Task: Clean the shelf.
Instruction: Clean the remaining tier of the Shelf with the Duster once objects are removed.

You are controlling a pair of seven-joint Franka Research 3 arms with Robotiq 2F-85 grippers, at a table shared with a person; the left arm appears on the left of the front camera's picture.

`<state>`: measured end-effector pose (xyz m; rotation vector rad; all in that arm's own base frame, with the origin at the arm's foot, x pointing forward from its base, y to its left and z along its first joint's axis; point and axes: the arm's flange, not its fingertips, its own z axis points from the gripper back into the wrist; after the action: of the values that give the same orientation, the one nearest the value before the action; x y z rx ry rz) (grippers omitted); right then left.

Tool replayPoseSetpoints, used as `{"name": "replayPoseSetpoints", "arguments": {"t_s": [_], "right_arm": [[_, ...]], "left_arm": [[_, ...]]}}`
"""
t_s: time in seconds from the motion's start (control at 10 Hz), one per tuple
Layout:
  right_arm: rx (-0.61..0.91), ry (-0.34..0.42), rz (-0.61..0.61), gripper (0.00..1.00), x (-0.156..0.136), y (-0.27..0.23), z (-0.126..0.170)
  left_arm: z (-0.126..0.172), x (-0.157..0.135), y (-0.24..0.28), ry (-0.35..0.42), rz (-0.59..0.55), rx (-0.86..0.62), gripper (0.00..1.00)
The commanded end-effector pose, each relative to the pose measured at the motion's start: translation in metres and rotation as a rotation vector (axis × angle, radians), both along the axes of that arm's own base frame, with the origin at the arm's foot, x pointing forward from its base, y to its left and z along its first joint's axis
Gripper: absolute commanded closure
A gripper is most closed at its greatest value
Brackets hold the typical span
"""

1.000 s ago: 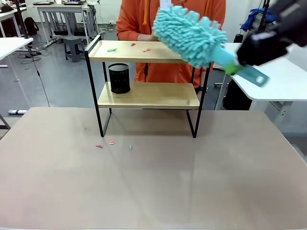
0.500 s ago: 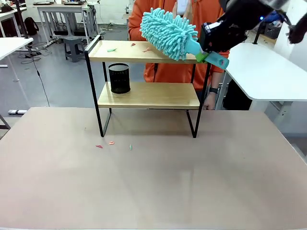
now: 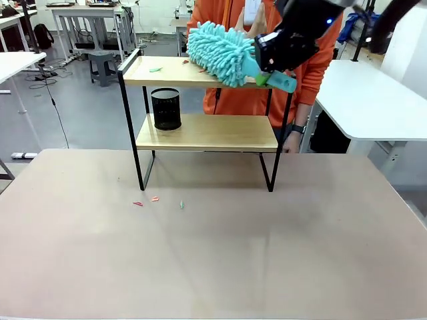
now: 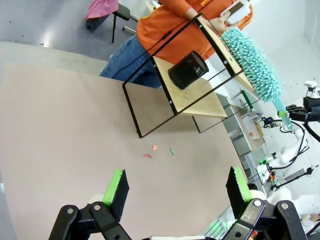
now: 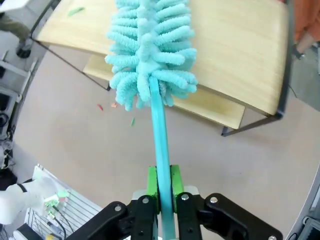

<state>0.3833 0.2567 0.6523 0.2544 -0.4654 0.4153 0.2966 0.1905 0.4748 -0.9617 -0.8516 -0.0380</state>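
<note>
The shelf (image 3: 200, 133) stands at the table's far side, two light wooden boards in a black frame. My right gripper (image 3: 270, 77) is shut on the handle of a turquoise fluffy duster (image 3: 220, 52), whose head rests over the right half of the top board. In the right wrist view the duster (image 5: 150, 50) stretches away from my gripper (image 5: 162, 187) over the top board (image 5: 235, 55). Small coloured scraps (image 3: 156, 69) lie on the top board's left part. My left gripper (image 4: 175, 187) hangs open above the table, far from the shelf (image 4: 192, 95).
A black mesh cup (image 3: 166, 109) stands on the lower board at its left. Several small scraps (image 3: 155, 199) lie on the brown table (image 3: 213, 253) in front of the shelf. A person in orange (image 3: 307, 67) stands behind the shelf. White tables (image 3: 373, 100) flank the sides.
My right gripper has carried the duster leftward, from above the shelf's right end further over the top board. The person has shifted to the right behind the shelf.
</note>
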Motion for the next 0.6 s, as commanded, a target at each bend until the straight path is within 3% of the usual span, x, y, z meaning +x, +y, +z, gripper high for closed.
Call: {"name": "replayPoseSetpoints", "arguments": {"t_s": [0.0, 0.2, 0.5], "right_arm": [[0.008, 0.060, 0.078, 0.87, 0.005, 0.023, 0.007], [0.034, 0.116, 0.253, 0.87, 0.001, 0.034, 0.006], [0.005, 0.161, 0.443, 0.87, -0.018, 0.000, 0.012]], "left_arm": [[0.000, 0.001, -0.001, -0.031, -0.002, -0.005, 0.00], [0.000, 0.001, -0.001, -0.031, -0.002, -0.005, 0.00], [0.000, 0.001, -0.001, -0.031, -0.002, -0.005, 0.00]]}}
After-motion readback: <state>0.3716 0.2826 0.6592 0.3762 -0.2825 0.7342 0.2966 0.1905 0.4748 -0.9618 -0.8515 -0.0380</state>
